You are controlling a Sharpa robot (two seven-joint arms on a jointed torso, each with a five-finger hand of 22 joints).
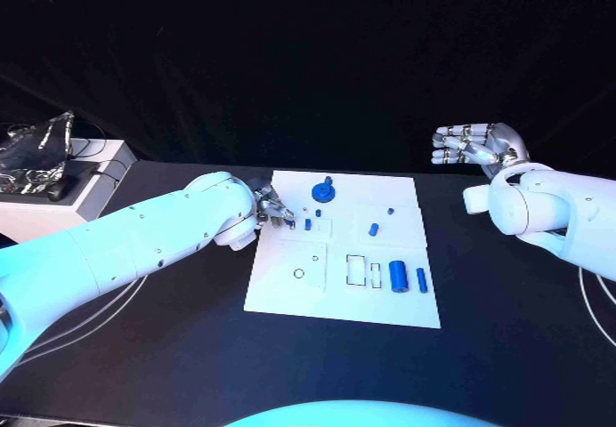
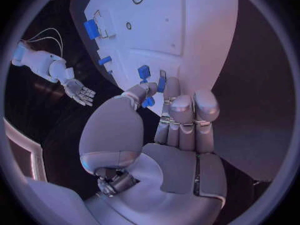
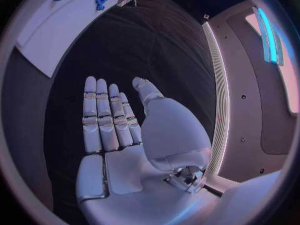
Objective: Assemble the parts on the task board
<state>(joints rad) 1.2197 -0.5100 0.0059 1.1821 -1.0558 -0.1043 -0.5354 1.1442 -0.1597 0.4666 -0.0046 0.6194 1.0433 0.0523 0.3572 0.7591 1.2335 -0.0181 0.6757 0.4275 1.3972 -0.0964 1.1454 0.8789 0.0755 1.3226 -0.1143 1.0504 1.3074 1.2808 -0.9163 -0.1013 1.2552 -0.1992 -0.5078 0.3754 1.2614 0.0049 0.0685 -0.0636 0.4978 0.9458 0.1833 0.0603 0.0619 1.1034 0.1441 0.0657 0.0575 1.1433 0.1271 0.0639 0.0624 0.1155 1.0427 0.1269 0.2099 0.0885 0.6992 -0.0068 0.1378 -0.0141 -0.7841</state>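
Observation:
The white task board [image 1: 344, 294] lies in the middle of the black table. On it are a round blue knob [image 1: 324, 190], small blue pieces [image 1: 374, 229], a blue cylinder [image 1: 400, 277] and a thin blue bar [image 1: 421, 280]. My left hand [image 1: 272, 212] is at the board's left edge, fingers closed in a pinch. In the left wrist view a small blue part [image 2: 148, 101] sits pinched between the thumb and the nearest finger of the left hand [image 2: 175, 130], just short of two blue pieces [image 2: 144, 72] on the board [image 2: 187, 30]. My right hand [image 1: 478, 142] is raised beyond the board's far right corner, fingers side by side, holding nothing.
A white box [image 1: 52, 209] with a clear crumpled bag [image 1: 36, 147] and cables stands at the table's far left. Rectangular and round recesses [image 1: 362, 271] are outlined in the board's near half. Bare black table [image 1: 514, 320] lies to the right of the board.

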